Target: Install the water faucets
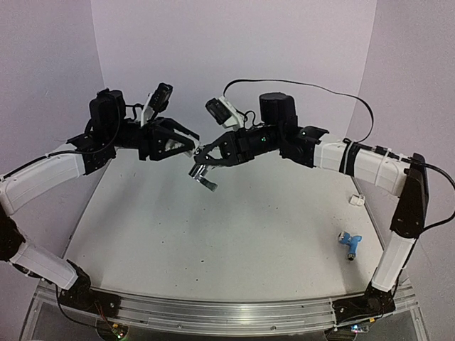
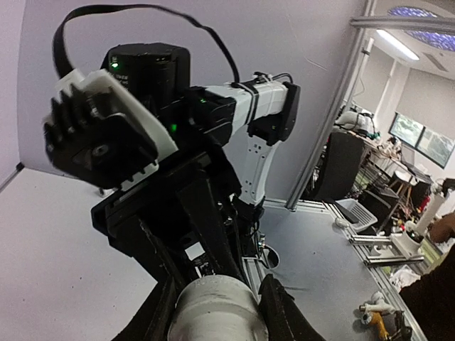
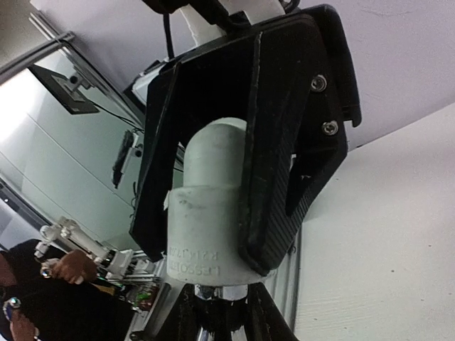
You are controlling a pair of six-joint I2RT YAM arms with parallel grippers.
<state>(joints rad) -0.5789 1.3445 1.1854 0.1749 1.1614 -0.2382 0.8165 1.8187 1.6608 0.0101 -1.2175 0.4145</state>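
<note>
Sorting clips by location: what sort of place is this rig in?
Likely a robotics lab or workshop: the white table is boxed in by panels with an aluminium rail at its near edge, and the left wrist view shows cluttered benches under ceiling lights.

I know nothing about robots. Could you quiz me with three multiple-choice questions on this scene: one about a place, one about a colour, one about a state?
1. Where is the light blue faucet?
A. lying on the table by the right arm
B. in the left arm's jaws
C. in the right arm's jaws

2. What colour is the elbow fitting in the left gripper?
A. red
B. white
C. green

3. The right gripper is:
A. wide open, empty
B. shut on the silver faucet
C. resting on the table

Answers:
1 A, it lies alone there.
2 B, the right wrist view shows white plastic.
3 B, the faucet hangs from its jaws in mid-air.
</note>
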